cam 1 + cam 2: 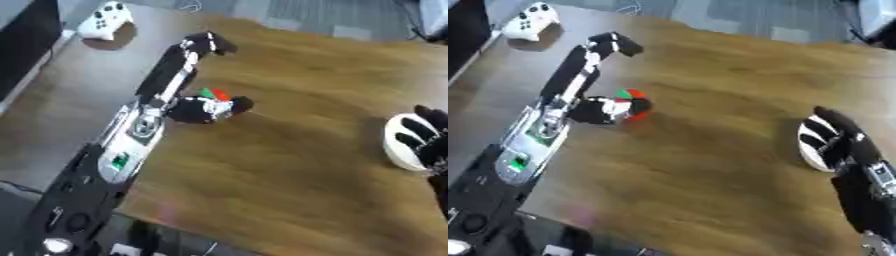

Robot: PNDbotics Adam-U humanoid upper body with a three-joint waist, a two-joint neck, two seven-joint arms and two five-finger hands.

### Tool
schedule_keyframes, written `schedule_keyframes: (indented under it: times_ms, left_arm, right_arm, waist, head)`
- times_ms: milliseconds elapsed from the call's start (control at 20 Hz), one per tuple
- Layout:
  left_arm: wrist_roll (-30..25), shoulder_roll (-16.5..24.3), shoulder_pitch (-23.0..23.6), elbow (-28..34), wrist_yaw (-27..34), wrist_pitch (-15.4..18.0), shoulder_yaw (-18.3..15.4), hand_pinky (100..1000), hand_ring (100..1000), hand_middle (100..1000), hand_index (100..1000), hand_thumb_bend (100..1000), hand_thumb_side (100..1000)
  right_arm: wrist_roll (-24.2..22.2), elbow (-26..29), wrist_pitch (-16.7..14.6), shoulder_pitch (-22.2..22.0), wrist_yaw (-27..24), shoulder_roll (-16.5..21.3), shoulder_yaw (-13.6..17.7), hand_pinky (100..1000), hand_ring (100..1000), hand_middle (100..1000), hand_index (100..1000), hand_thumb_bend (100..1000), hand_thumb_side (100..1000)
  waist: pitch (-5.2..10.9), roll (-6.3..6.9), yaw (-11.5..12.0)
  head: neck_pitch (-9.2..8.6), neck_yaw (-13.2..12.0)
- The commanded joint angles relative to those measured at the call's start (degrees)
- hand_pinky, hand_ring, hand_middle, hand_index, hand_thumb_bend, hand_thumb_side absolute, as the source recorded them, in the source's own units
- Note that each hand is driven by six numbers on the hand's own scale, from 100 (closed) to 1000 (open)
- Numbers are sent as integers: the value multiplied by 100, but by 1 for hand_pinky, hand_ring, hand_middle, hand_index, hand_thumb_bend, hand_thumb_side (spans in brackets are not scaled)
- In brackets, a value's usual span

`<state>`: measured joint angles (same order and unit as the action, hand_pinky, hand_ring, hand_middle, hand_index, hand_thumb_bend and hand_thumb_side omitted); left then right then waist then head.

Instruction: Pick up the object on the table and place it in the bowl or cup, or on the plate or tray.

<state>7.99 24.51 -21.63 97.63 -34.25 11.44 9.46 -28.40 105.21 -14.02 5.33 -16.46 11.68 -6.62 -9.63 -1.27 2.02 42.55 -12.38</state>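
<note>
Spanning the view, the wooden table carries no legible writing. The white bowl sits far right, right hand draped over it. Left of centre, the left hand is open near a small red-green-white object.

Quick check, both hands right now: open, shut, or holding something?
Left hand: open near the red and green object.
Right hand: fingers over the white bowl; grip cannot be told.
</note>
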Motion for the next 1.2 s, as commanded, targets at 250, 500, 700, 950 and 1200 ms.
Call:
schedule_keyframes:
  times_ms: [250,500,700,950,1200]
  left_arm:
    - [149,64,-132,-266,-57,6,-13,764,679,661,769,613,846]
    - [504,-73,-109,-568,191,86,-3,719,632,614,740,588,794]
    - [724,-136,-111,-841,278,212,18,714,626,610,736,588,795]
    - [760,-196,-104,-1010,185,286,25,715,622,608,735,584,801]
    - [756,-226,-88,-1061,131,317,30,714,621,606,734,583,806]
  right_arm:
    - [-29,121,-8,31,-56,95,2,924,948,967,970,100,909]
    - [-39,133,-4,33,-66,87,2,924,947,967,971,100,910]
    - [-45,139,-4,32,-71,82,1,925,946,967,971,100,911]
    - [-49,149,-7,33,-75,72,6,925,946,968,972,100,911]
    - [-53,154,-6,34,-79,64,9,926,945,968,972,100,911]
  waist:
    - [78,-8,-18]
    - [63,-24,-27]
    - [53,-37,-36]
    - [39,-57,-39]
    - [29,-66,-39]
  head:
    - [-20,-112]
    - [-19,-120]
    - [-21,-120]
    - [-13,-124]
    - [-5,-122]
